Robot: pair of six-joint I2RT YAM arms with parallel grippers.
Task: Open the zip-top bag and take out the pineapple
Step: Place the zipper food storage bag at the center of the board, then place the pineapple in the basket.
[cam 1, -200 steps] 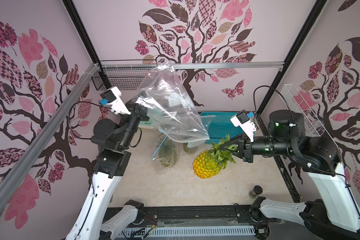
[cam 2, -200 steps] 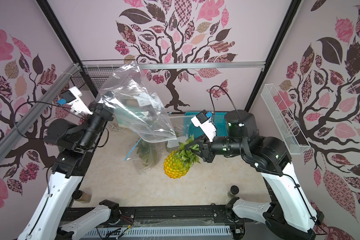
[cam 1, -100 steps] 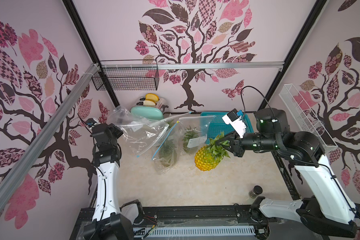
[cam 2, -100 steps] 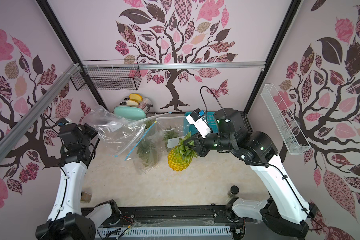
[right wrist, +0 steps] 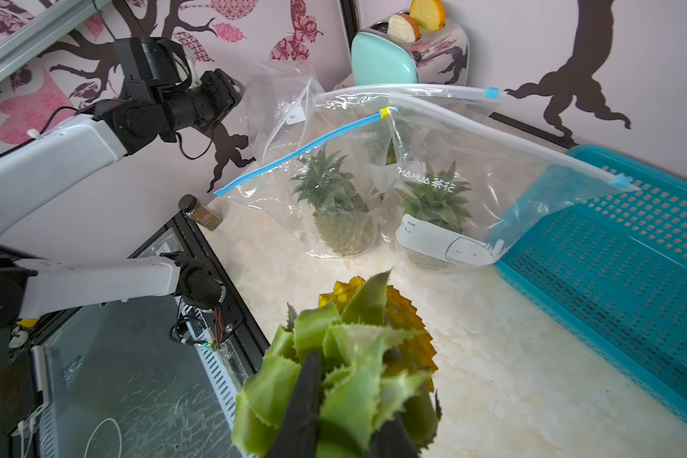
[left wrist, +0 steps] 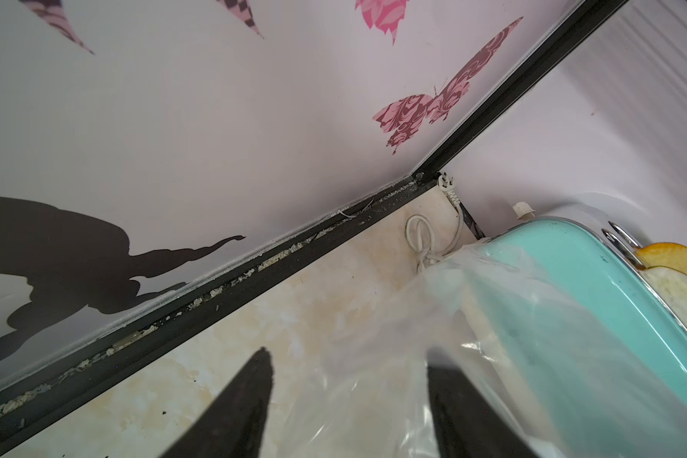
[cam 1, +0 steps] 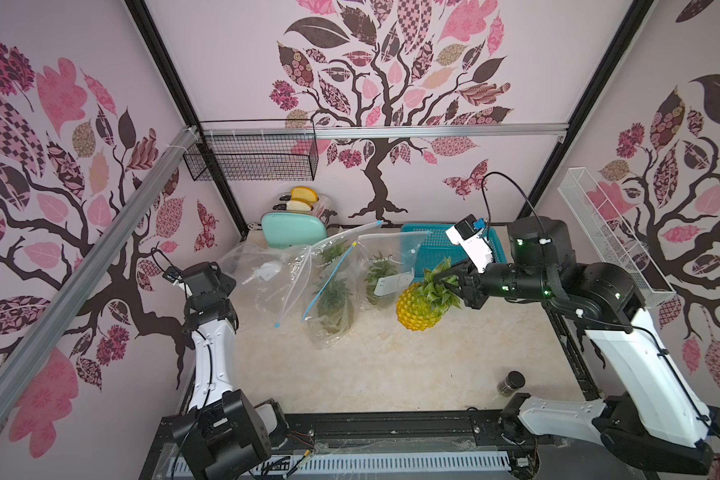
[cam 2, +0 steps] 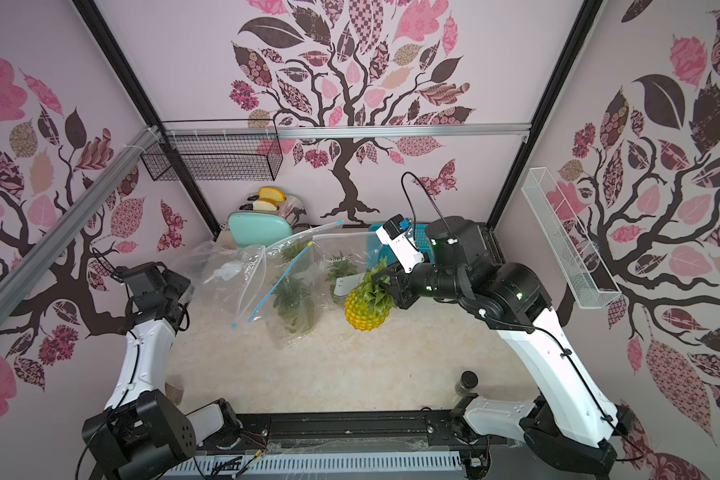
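In both top views the right gripper (cam 1: 454, 282) is clamped on the leafy crown of the pineapple (cam 1: 420, 307), which is out of the zip-top bag (cam 1: 262, 270) and just beside the teal basket (cam 1: 437, 243); the empty bag slumps near the left gripper (cam 1: 225, 286); in the left wrist view its fingers (left wrist: 246, 396) stand spread apart, with bag film over one; in the right wrist view black fingers (right wrist: 304, 396) pinch the green crown
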